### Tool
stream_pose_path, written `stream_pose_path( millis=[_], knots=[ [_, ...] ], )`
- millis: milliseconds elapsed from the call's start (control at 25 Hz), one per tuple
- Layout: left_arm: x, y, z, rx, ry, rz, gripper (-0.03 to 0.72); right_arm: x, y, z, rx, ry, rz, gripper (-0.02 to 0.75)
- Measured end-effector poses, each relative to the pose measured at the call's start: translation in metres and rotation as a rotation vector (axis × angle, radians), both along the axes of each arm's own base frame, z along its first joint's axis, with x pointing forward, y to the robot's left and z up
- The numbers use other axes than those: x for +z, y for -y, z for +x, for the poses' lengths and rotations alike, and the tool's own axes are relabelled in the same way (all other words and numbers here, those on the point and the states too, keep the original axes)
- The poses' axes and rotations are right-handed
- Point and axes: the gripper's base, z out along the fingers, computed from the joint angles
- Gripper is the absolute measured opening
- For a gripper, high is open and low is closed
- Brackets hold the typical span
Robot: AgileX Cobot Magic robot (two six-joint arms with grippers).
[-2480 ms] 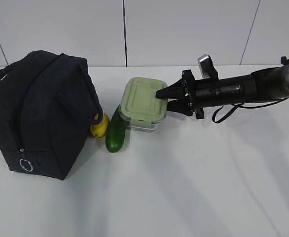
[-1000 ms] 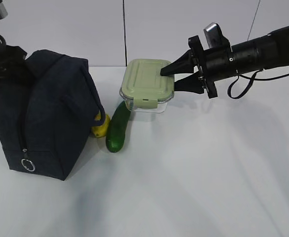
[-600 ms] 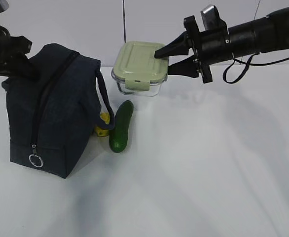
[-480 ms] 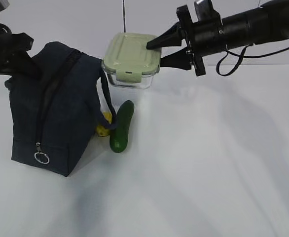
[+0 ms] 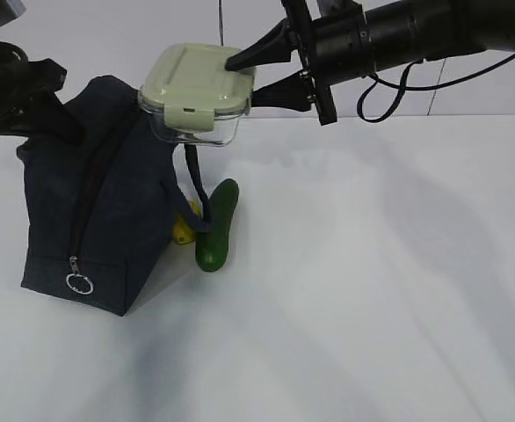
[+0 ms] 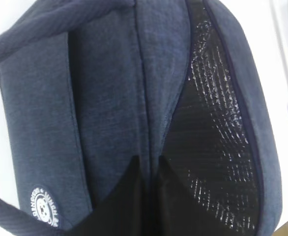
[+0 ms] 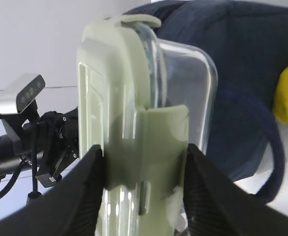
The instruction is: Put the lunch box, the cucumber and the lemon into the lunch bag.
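White surface, cucumber (image 5: 216,230) left lying: my right fingers (image 5: 242,74) have lifted the green-lidded clear lunch box (image 5: 196,94) over the navy fabric lunch bag (image 5: 90,211); my left fingers (image 6: 146,169) just pinched its rim, ready for loading.

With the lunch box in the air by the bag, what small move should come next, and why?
Probably carry the lunch box a little further left until it is over the lunch bag's opening, then lower it. The right hand holds it above the bag's right edge, not yet over the mouth, which the left hand pinches open, showing the lining.
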Motion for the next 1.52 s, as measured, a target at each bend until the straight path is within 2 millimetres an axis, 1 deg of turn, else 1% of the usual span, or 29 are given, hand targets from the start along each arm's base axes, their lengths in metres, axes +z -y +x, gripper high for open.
stream_pose_path(
  millis=[240,640,720,880,1000,1280,1440,1520],
  knots=[
    [0.000,0.007,-0.001,-0.015,-0.002,-0.009,0.001,0.002,-0.022,-0.009,0.044,-0.025,0.023,0.351],
    [0.002,0.008,-0.001,-0.007,-0.006,-0.038,0.000,0.000,-0.038,-0.013,0.041,-0.032,0.019,0.351],
    [0.002,0.008,-0.001,-0.008,-0.008,-0.038,-0.001,-0.004,-0.043,-0.014,0.048,-0.041,0.017,0.351],
    [0.002,0.008,-0.001,-0.008,-0.008,-0.038,-0.001,-0.025,-0.046,-0.009,0.053,-0.075,-0.008,0.351],
    [0.002,0.009,-0.002,-0.007,-0.010,-0.045,-0.001,-0.036,-0.046,-0.006,0.050,-0.080,-0.045,0.351],
    [0.002,0.011,-0.002,-0.009,-0.014,-0.057,-0.001,-0.044,-0.046,-0.005,0.036,-0.049,-0.147,0.351],
    [0.002,0.011,-0.003,-0.014,-0.021,-0.061,-0.002,-0.051,-0.057,-0.007,0.032,-0.048,-0.160,0.351],
    [0.002,0.011,-0.003,-0.018,-0.028,-0.062,-0.002,-0.059,-0.065,-0.008,0.032,-0.055,-0.168,0.351]
  ],
)
